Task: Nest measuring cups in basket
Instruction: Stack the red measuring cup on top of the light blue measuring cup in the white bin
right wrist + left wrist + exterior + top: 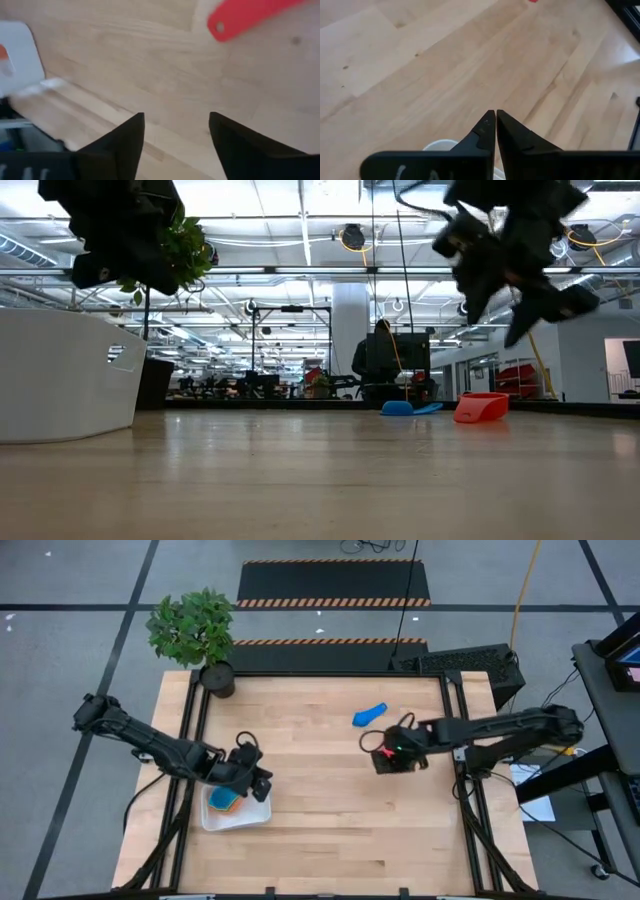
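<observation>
Left gripper (262, 783), fingers pressed together and empty, hangs over the white basket (222, 821) at eight o'clock on the table; nested cups (222, 802) lie inside. Blue cup (369, 715) sits at one o'clock. Right gripper (384, 756), fingers spread and empty, hovers over the red cup (481, 407).

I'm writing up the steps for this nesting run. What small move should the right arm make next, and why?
Probably lower the open right gripper onto the red cup and close. The cup lies loose on the table under it, outside the basket.
</observation>
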`<state>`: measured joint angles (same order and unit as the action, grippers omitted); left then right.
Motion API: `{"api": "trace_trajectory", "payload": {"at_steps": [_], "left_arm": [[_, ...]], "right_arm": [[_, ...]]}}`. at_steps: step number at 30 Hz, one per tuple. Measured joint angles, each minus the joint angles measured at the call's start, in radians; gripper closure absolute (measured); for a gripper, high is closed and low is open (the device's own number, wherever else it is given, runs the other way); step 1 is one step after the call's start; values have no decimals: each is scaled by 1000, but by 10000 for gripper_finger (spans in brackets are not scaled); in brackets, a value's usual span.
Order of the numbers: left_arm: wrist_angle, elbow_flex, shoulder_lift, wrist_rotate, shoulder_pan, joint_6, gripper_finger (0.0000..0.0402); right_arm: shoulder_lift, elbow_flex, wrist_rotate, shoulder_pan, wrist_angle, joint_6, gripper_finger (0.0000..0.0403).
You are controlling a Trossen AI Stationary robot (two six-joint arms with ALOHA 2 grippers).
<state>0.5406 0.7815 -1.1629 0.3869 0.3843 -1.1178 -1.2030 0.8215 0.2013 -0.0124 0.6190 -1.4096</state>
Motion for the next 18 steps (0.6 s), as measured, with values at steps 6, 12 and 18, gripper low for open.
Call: {"api": "trace_trajectory", "payload": {"at_steps": [6,12,18], "left_arm": [[2,0,0,-93,-54,113,383],[2,0,0,-151,-89,145,398],[0,0,0,-163,-115,127,381]], "right_arm": [[64,-238,27,1,-250,-173,154],[61,-349,-99,-15,-368,-198,140],[41,-379,-164,-74,-370,-90,140]]}}
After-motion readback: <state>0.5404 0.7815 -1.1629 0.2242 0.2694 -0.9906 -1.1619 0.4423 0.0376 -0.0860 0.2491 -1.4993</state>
